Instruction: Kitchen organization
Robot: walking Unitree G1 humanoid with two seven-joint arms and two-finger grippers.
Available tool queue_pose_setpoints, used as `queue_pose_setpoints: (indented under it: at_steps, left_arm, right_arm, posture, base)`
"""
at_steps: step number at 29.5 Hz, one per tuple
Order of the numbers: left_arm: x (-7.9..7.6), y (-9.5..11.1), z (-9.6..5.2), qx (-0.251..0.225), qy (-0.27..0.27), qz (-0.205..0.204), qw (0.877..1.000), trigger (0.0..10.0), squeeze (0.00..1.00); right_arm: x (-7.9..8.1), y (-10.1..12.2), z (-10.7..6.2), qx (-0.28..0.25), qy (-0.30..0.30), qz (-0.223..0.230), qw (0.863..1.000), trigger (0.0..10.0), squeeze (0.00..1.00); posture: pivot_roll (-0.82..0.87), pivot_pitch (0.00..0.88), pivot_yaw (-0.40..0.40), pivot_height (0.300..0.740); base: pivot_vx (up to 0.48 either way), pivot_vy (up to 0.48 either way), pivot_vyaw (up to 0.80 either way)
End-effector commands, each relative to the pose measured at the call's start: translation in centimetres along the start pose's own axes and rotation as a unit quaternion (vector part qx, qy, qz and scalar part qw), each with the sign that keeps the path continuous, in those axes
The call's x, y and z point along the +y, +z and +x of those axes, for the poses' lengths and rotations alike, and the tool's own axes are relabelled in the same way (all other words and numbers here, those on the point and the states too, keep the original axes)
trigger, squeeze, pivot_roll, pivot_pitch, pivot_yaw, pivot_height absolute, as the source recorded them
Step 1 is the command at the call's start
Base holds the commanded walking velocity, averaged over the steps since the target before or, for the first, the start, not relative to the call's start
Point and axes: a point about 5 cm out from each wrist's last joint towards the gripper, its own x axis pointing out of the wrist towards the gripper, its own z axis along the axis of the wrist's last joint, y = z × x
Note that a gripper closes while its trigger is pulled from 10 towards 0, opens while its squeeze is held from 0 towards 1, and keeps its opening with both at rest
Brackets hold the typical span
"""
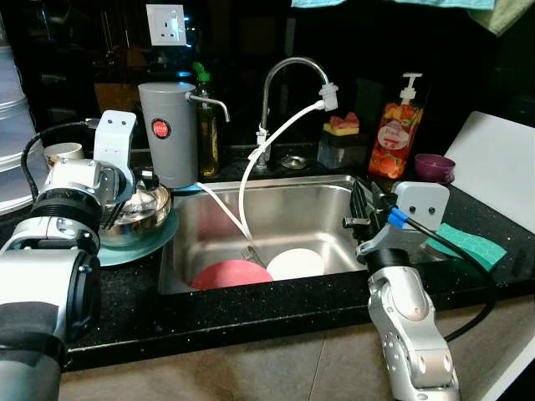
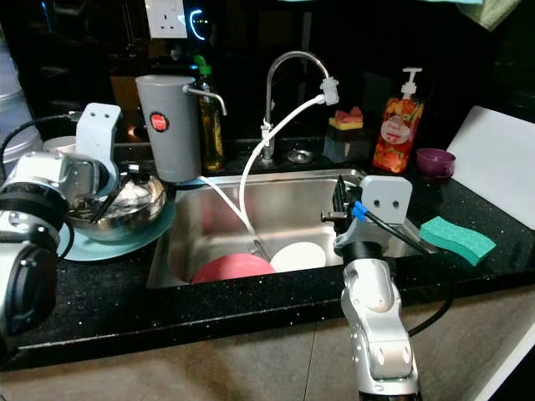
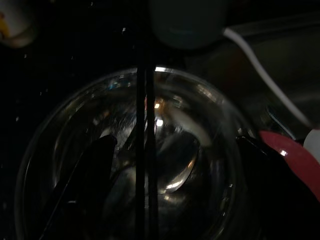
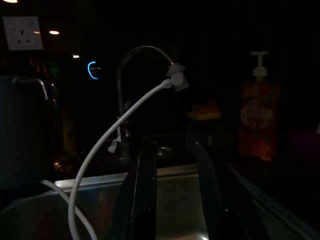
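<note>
Left pincer (image 3: 170, 165) spread wide over steel bowl (image 1: 144, 213) at 9 o'clock of sink (image 1: 276, 219). Right pincer (image 4: 172, 200) narrowly parted above sink's 3 o'clock rim; pink plate (image 1: 231, 273) and white plate (image 1: 295, 264) inside

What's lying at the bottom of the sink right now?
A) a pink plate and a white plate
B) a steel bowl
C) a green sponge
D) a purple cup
A: a pink plate and a white plate lie side by side on the floor of the sink.
</note>
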Motion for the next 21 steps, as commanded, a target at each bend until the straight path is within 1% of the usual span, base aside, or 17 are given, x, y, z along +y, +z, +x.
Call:
queue_pose_setpoints:
  at_steps: [1, 2, 4, 6, 9, 10, 11, 12, 13, 14, 15, 16, 20, 21]
  left_arm:
    - [0.0, -0.4, -0.1, 0.012, 0.002, -0.002, 1.0, 10.0, 0.0]
    - [-0.1, -0.6, -0.2, 0.012, 0.003, -0.007, 1.0, 10.0, 0.0]
    - [-0.3, -0.8, -0.4, 0.006, 0.006, -0.005, 1.0, 10.0, 0.0]
    - [-0.9, -0.9, -1.0, -0.026, 0.009, -0.004, 1.0, 10.0, 0.0]
    - [-1.2, -1.0, -1.2, -0.034, 0.01, -0.005, 0.999, 10.0, 0.0]
    - [-1.4, -0.8, -1.5, -0.069, 0.018, 0.013, 0.997, 10.0, 0.0]
    - [-1.4, -0.8, -1.5, -0.069, 0.018, 0.013, 0.997, 10.0, 0.0]
    - [-1.6, -0.4, -2.0, -0.114, 0.026, 0.028, 0.993, 10.0, 0.0]
    - [-1.6, -0.4, -2.0, -0.114, 0.026, 0.028, 0.993, 10.0, 0.0]
    - [-2.0, -0.1, -2.5, -0.149, 0.025, 0.04, 0.988, 10.0, 0.0]
    - [-2.3, -0.2, -2.8, -0.164, 0.029, 0.049, 0.985, 10.0, 0.0]
    - [-2.4, -0.4, -3.0, -0.166, 0.03, 0.051, 0.984, 10.0, 0.0]
    - [-2.2, -1.6, -2.8, -0.109, 0.025, 0.024, 0.993, 10.0, 0.0]
    - [-2.2, -1.6, -2.8, -0.109, 0.025, 0.024, 0.993, 10.0, 0.0]
  right_arm:
    - [0.2, -0.1, 0.0, 0.0, 0.002, -0.003, 1.0, 10.0, 0.0]
    - [0.3, -0.1, -0.1, 0.0, 0.003, -0.003, 1.0, 10.0, 0.0]
    - [0.4, -0.1, -0.1, 0.0, 0.003, -0.003, 1.0, 10.0, 0.0]
    - [0.3, -0.1, -0.2, 0.0, 0.001, -0.004, 1.0, 10.0, 0.0]
    - [0.2, -0.1, -0.2, 0.0, 0.0, -0.005, 1.0, 10.0, 0.0]
    - [0.1, 0.0, -0.2, -0.001, 0.0, -0.006, 1.0, 10.0, 0.0]
    - [0.1, 0.0, -0.2, -0.001, 0.0, -0.006, 1.0, 10.0, 0.0]
    - [0.1, 0.0, -0.3, -0.001, 0.001, -0.008, 1.0, 10.0, 0.0]
    - [0.1, 0.0, -0.3, -0.001, 0.001, -0.008, 1.0, 10.0, 0.0]
    - [0.1, 0.1, -0.2, -0.001, 0.003, -0.009, 1.0, 10.0, 0.0]
    - [0.1, 0.1, -0.2, -0.002, 0.005, -0.009, 1.0, 10.0, 0.0]
    - [0.1, 0.1, -0.2, -0.002, 0.006, -0.009, 1.0, 10.0, 0.0]
    - [0.2, 0.0, -0.1, -0.001, 0.009, -0.009, 1.0, 10.0, 0.0]
    - [0.2, 0.0, -0.1, -0.001, 0.009, -0.009, 1.0, 10.0, 0.0]
  posture:
    - [0.17, 0.0, 0.008, 0.74]
    - [0.16, 0.0, 0.013, 0.74]
    - [0.16, 0.0, 0.014, 0.74]
    - [0.15, 0.0, 0.013, 0.74]
    - [0.15, 0.0, 0.009, 0.74]
    - [0.15, 0.0, 0.006, 0.74]
    - [0.15, 0.0, 0.006, 0.74]
    - [0.14, 0.0, 0.003, 0.74]
    - [0.14, 0.0, 0.003, 0.74]
    - [0.14, 0.0, -0.001, 0.74]
    - [0.14, 0.0, -0.001, 0.74]
    - [0.14, 0.0, -0.001, 0.74]
    - [0.15, 0.0, -0.007, 0.74]
    - [0.15, 0.0, -0.007, 0.74]
  base:
    - [0.0, 0.0, 0.0]
    - [0.0, 0.0, 0.0]
    - [0.0, 0.0, 0.0]
    - [0.0, 0.0, 0.0]
    - [0.0, 0.0, 0.0]
    - [0.0, 0.0, 0.0]
    - [0.0, 0.0, 0.0]
    - [0.0, 0.0, 0.0]
    - [0.0, 0.0, 0.0]
    - [0.0, 0.0, 0.0]
    - [0.0, 0.0, 0.0]
    - [0.0, 0.0, 0.0]
    - [0.0, 0.0, 0.0]
    - [0.0, 0.0, 0.0]
